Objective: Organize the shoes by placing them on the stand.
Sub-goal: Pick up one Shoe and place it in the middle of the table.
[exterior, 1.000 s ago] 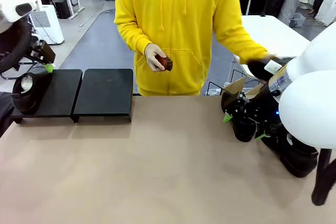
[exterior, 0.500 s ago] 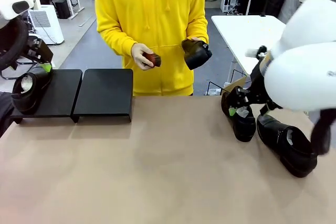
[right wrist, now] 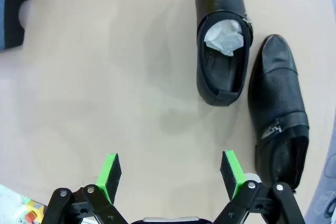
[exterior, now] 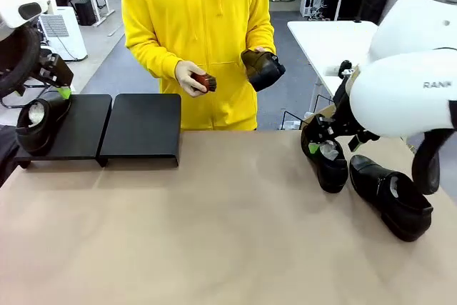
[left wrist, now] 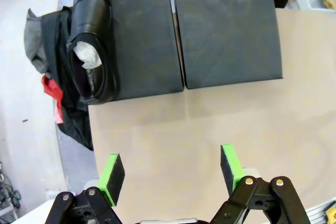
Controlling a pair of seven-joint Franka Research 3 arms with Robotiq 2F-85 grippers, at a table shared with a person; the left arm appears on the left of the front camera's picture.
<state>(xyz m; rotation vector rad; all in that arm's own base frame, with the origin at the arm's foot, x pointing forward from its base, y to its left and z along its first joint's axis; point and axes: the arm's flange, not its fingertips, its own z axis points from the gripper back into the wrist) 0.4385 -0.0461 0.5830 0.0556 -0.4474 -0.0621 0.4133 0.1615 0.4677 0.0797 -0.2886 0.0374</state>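
The right gripper is hovering wide open and empty; the glossy black paper-stuffed shoe is lying on the tan table ahead, seemingly slightly right, its length crossing the gripper's closing line.

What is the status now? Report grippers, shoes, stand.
Left gripper open, right gripper open, both empty. One shoe on stand. Two shoes on table. Person holds fourth shoe.

The left gripper hung with fingers spread wide above the tabletop; one shoe lay along the stand's edge.
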